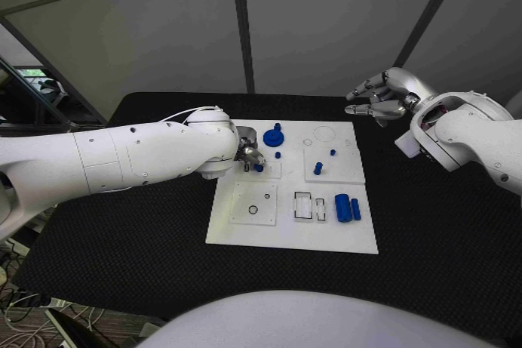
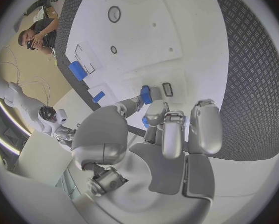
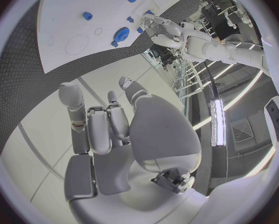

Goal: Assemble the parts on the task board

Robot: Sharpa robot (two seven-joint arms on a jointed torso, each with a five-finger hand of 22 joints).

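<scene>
Your left hand (image 1: pixel 250 153) pinches a small blue part (image 2: pixel 145 94) over the white board (image 1: pixel 288 238). Your right hand (image 1: pixel 383 99) hangs empty, fingers loosely apart.

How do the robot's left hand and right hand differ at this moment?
The left silver hand is down over the white task board, pinching a small blue part; the right silver hand is raised beyond the board's far right corner, holding nothing. The left hand's fingers close on the part; the right hand's are loosely curled. Both are silver on white arms.
</scene>
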